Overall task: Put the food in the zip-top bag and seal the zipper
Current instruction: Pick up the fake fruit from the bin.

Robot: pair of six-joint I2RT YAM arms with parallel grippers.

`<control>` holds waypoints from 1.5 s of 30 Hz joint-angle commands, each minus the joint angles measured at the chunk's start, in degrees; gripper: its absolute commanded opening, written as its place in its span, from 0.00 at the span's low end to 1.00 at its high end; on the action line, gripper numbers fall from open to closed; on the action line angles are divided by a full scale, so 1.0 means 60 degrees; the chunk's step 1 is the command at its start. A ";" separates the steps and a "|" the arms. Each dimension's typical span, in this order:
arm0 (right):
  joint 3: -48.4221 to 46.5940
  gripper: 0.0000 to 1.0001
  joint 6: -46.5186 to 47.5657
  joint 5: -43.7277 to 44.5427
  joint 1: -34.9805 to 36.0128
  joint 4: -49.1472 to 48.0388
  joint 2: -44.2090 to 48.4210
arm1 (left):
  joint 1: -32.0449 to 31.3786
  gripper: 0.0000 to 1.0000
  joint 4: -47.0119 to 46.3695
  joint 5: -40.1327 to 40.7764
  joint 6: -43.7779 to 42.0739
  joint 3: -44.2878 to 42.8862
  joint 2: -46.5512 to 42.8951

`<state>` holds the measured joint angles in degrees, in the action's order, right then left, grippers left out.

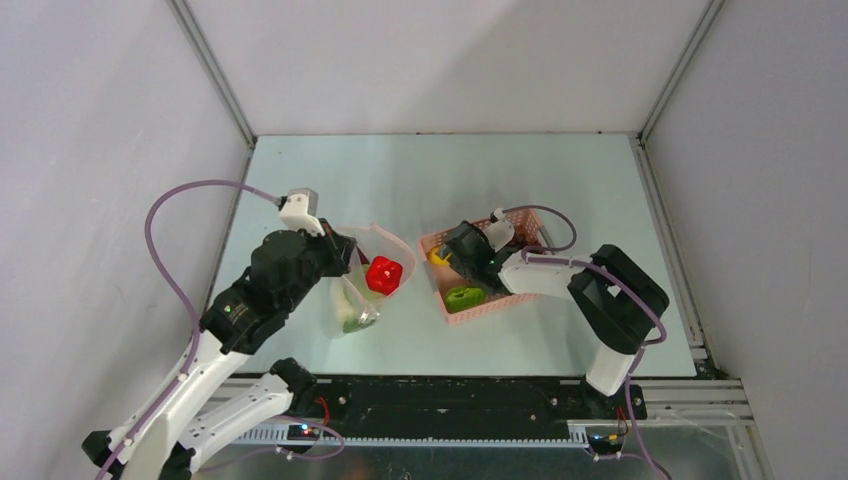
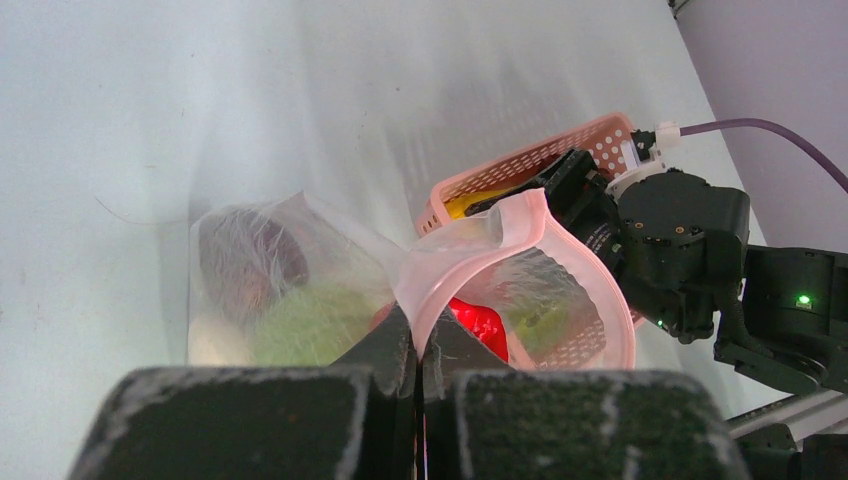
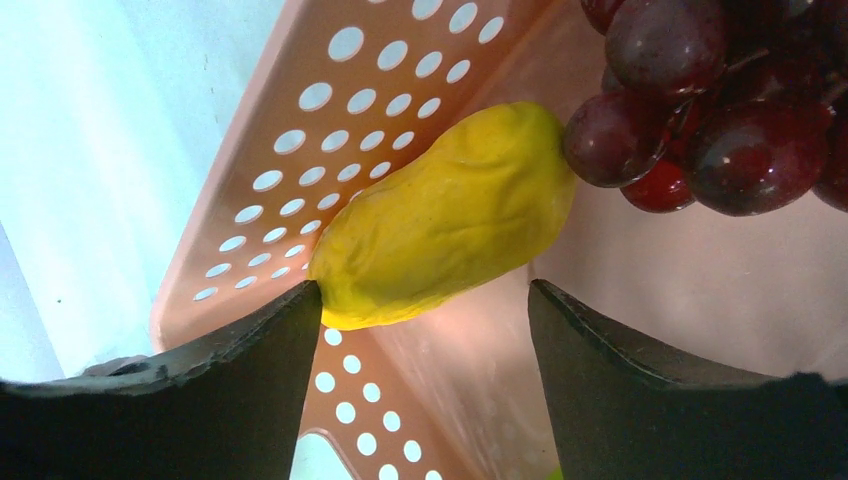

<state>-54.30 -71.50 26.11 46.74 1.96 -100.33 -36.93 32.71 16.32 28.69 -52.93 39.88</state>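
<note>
Left hand [image 2: 418, 338] is clenched on the pink rim of the zip-top bag [image 2: 300, 290], left of centre in the top view, holding the mouth open; the red piece [image 1: 383, 274] sits inside. Right hand [image 3: 422, 296] is spread wide, gripping nothing, straddling the yellow piece [image 3: 445, 215] in the pink basket [image 3: 300, 160]; I'd go lower and centre on it, clear of the grapes [image 3: 700, 110] upper right, then close.
</note>
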 commanded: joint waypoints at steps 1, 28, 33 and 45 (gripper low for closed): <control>-0.0017 0.76 -0.0094 0.0575 -0.0104 0.0812 -0.0394 | 0.0081 0.00 -0.0462 0.0032 0.0161 -0.0269 -0.0056; -0.0017 0.72 -0.0906 0.0524 -0.0439 0.0739 -0.1056 | 0.0076 0.00 -0.0493 -0.0003 0.0161 -0.0255 -0.0054; -0.0017 0.54 -0.0699 0.0670 -0.0362 0.0753 -0.0836 | 0.0085 0.00 -0.0501 0.0023 0.0168 -0.0239 -0.0097; -0.0017 0.25 0.1044 0.2294 0.0384 0.1388 0.1634 | 0.0081 0.00 -0.0505 0.0011 0.0158 -0.0236 -0.0023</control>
<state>-54.48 -70.70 30.55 46.98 5.43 -98.67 -36.86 32.69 16.29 28.71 -52.93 40.07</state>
